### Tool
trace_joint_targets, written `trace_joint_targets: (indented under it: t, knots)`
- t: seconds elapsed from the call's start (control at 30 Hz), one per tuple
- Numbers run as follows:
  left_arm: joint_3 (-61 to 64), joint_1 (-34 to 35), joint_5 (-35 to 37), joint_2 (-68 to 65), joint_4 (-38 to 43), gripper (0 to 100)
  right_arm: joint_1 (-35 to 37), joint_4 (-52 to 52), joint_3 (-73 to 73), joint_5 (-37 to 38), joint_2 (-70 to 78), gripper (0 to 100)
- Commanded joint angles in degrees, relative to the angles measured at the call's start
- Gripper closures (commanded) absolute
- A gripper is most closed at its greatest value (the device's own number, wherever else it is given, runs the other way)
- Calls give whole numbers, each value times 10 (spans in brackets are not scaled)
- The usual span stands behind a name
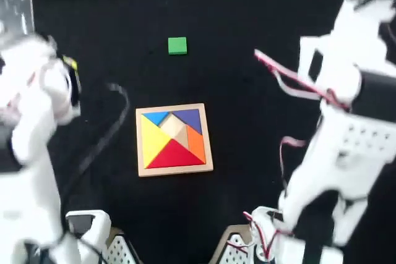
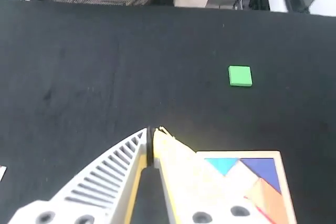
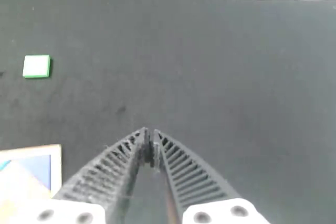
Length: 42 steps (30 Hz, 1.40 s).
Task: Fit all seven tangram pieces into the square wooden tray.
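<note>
The square wooden tray (image 1: 140, 143) lies mid-table with yellow, red, orange, blue and light-blue pieces in it and a bare wooden gap (image 1: 175, 129) near its middle. A green square piece (image 1: 177, 46) lies alone on the black mat, well beyond the tray. In the left wrist view my left gripper (image 2: 154, 131) is shut and empty, raised above the mat by the tray (image 2: 282, 167), with the green square (image 2: 240, 75) farther off. My right gripper (image 3: 149, 132) is shut with nothing in it, above bare mat beside the tray's corner (image 3: 56, 150); the green square (image 3: 37, 66) lies far from it.
Both white arms (image 1: 37, 109) (image 1: 346, 134) stand at the table's left and right sides, with red and black cables hanging from them. Behind the black mat's far edge are cables and clutter. Open mat surrounds the tray.
</note>
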State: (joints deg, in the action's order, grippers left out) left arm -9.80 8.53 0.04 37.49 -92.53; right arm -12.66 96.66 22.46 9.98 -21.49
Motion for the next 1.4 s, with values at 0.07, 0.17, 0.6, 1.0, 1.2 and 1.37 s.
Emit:
trace_joint_targets:
  t: [0.07,0.17,0.6,1.0,1.2,1.37]
  knots:
    - [375,33,-22,231,126,970,-10,-107,-284,1,-124,987]
    - [553,51,-52,307,212,970,-13,-216,-451,1,-185,987]
    - [995,118,-76,643,403,884,-13,-673,-991,84,-372,987]
    - [1070,119,-76,666,422,905,-10,-932,-1171,88,-377,987]
    - [1070,118,-81,666,408,902,-9,-1000,-1185,88,-373,987]
    - [1071,84,-82,666,406,904,-9,-1007,-1185,85,-374,987]
